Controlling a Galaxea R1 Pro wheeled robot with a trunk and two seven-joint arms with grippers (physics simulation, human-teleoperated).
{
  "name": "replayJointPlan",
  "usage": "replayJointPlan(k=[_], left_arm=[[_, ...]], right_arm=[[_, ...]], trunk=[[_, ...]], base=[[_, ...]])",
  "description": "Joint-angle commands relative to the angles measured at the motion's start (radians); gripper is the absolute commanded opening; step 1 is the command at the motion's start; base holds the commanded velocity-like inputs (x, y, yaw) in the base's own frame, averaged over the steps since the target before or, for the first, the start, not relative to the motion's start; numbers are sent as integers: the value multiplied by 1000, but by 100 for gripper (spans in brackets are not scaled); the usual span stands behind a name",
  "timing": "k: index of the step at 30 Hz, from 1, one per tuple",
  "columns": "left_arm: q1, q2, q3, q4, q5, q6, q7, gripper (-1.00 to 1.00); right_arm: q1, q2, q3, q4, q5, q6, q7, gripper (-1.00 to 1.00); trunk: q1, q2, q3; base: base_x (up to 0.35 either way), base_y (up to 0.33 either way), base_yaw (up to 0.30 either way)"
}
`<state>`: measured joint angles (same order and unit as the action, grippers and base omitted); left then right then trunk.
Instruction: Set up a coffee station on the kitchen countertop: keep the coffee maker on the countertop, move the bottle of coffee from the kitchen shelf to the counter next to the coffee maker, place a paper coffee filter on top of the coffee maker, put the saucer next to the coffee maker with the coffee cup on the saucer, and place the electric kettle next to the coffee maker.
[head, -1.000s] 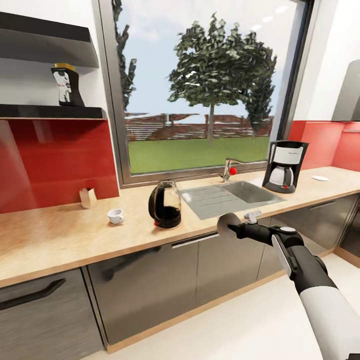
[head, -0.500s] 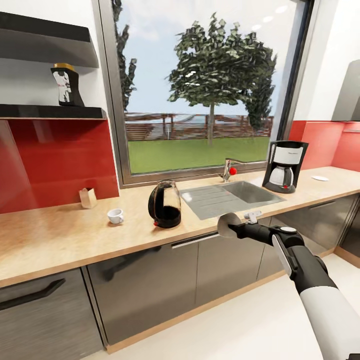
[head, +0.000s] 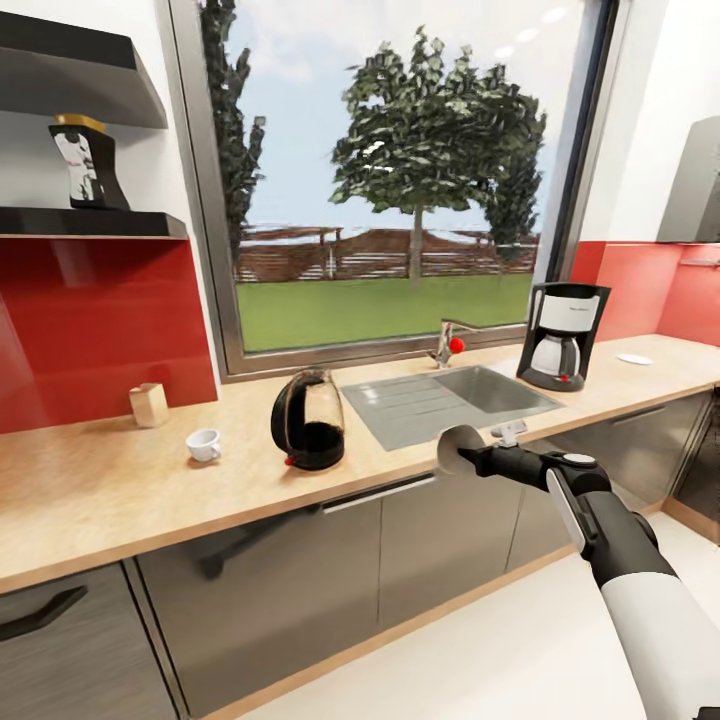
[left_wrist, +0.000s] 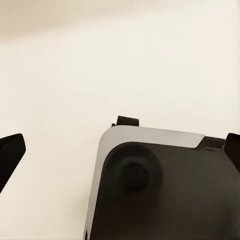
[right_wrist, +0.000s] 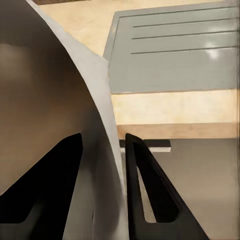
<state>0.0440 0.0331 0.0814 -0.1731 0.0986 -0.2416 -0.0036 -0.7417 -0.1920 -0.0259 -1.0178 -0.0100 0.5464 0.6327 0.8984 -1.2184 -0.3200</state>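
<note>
the paper coffee filter (head: 456, 449) sits pinched between the right jaws (right_wrist: 107, 165), closed on its thin wall, held before the desk (head: 120, 480) edge near the sink (head: 440, 400). it is pale, curved, cone-like. the electric kettle (head: 307, 420) stands left, the coffee maker (head: 563, 336) right. the left jaws are wide open and empty.
</note>
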Motion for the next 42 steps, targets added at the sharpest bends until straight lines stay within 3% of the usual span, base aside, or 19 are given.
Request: replayJointPlan(k=[1, 22, 42], left_arm=[[1, 0, 0, -2, 9, -1, -1, 100], [0, -1, 0, -2, 9, -1, -1, 100], [0, -1, 0, -1, 9, -1, -1, 100]], right_arm=[[-1, 0, -2, -1, -2, 8, 3, -100], [-1, 0, -2, -1, -1, 9, 3, -100], [-1, 0, -2, -1, -1, 9, 2, -100]], trunk=[[0, -1, -1], [0, -1, 0], [0, -1, 0]], base=[[18, -12, -88], [60, -74, -19], [7, -9, -253]])
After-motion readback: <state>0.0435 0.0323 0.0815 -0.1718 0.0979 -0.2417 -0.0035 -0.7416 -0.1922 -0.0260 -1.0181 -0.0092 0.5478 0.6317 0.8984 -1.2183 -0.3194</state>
